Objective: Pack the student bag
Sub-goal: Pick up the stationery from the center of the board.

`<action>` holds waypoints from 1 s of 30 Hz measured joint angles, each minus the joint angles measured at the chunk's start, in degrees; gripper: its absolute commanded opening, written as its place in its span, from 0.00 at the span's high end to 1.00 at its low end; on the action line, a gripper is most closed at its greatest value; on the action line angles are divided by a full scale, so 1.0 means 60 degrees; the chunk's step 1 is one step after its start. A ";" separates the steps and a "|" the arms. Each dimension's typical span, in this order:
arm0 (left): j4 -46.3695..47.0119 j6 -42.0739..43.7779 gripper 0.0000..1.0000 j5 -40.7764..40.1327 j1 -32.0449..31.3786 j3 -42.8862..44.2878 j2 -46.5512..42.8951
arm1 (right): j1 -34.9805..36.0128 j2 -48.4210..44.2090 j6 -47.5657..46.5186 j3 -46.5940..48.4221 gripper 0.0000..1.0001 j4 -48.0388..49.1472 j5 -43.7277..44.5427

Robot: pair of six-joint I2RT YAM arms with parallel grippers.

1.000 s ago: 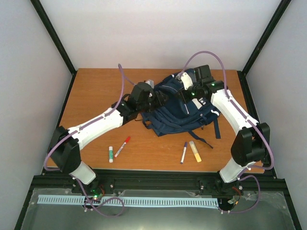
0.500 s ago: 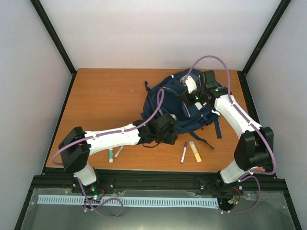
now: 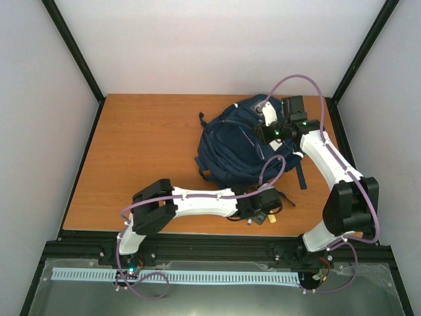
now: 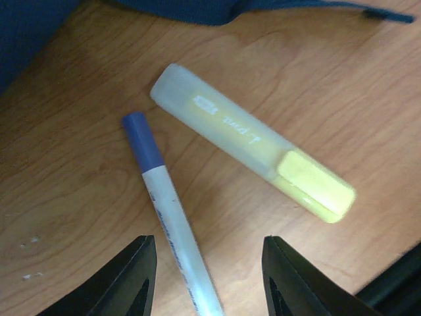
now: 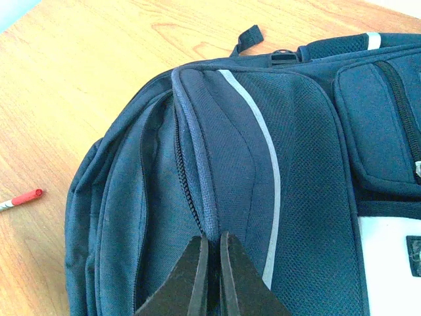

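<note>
Pinching with my right hand (image 5: 212, 240), I have both fingers clamped together on a raised navy ridge of the student bag (image 5: 296, 164), right beside a zipper line that runs up its curved top. A pale stripe curves along the panel just right of the ridge, with a front pocket and a white patch farther right. The bag lies on the counter (image 3: 145, 151), toward the far right part, with straps trailing toward the near edge. A red-capped pen (image 5: 23, 197) lies on the wood off to the left in my right wrist view, apart from the bag.

My left hand (image 4: 209, 253) hangs over the counter near its front edge, fingers parted and grasping nothing. A blue-capped pen (image 4: 164, 204) lies below, its white barrel running in between my fingers. Just beside it lies a yellow highlighter (image 4: 253, 141), slanted, near the pen but not touching it.
</note>
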 measured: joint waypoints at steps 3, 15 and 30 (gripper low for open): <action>-0.0408 -0.0047 0.54 -0.0415 -0.0040 0.0233 0.0382 | -0.0040 -0.0033 0.0000 0.0000 0.97 -0.0004 -0.0022; -0.0998 -0.0160 0.57 -0.0827 -0.0007 0.0321 0.0900 | -0.0120 -0.0080 0.0000 -0.0087 0.97 0.0000 -0.0219; -0.1235 -0.0109 0.74 -0.0856 -0.0007 0.0885 0.1468 | -0.0186 -0.0091 0.0000 -0.0106 0.97 0.0000 -0.0357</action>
